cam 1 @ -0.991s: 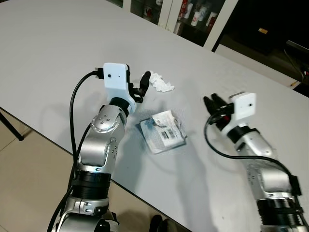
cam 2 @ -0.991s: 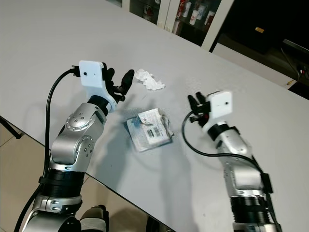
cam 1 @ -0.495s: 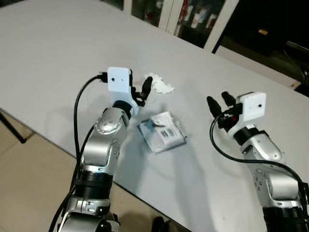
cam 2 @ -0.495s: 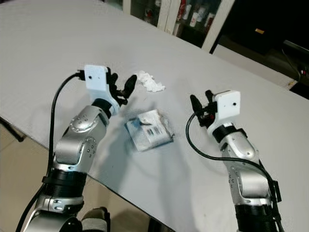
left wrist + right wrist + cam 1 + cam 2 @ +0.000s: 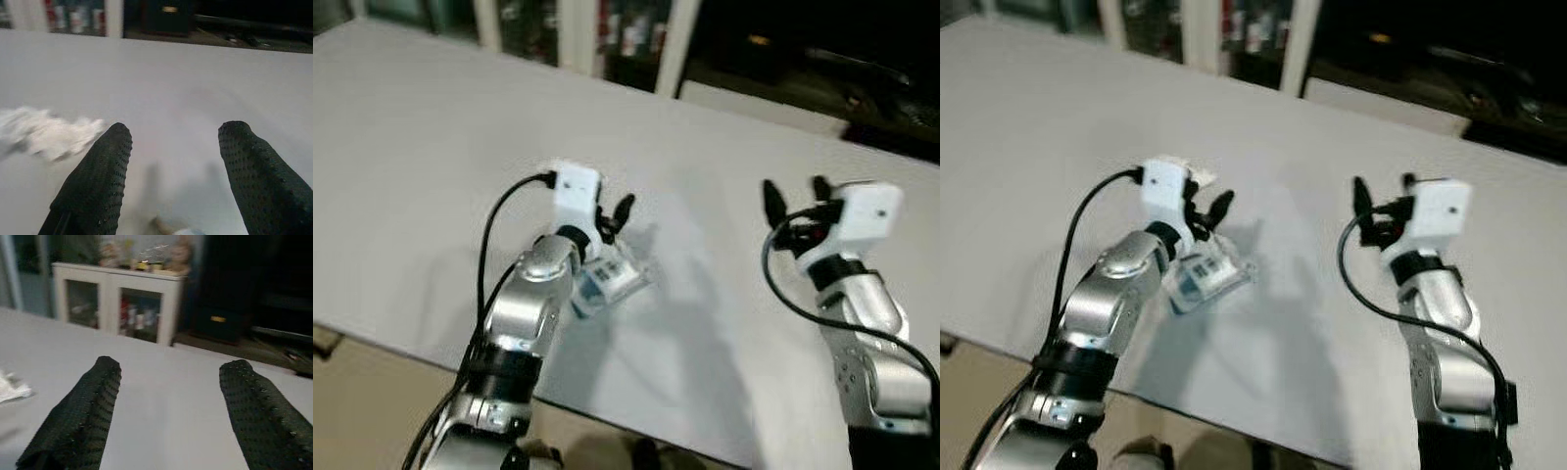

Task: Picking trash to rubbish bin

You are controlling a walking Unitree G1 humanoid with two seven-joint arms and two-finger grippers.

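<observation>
A crumpled white tissue (image 5: 44,132) lies on the grey table (image 5: 421,186), just beside one finger of my left gripper (image 5: 614,213). That gripper is open and hovers low over the table with nothing between its fingers. Right below its wrist lies a flat clear plastic packet with a printed label (image 5: 610,279). My right gripper (image 5: 795,194) is open and held up above the table's right part, well away from both pieces of trash. In the right wrist view the tissue (image 5: 12,387) lies far off to the side.
White cabinets with glass doors (image 5: 122,303) stand beyond the table's far edge, with a dark area (image 5: 822,59) at the back right. The table's near edge (image 5: 401,348) runs in front of me, with floor below it.
The head camera has shifted and the picture is blurred. My right gripper has risen higher. The left wrist now stands over the packet's upper corner; both grippers stay open.
</observation>
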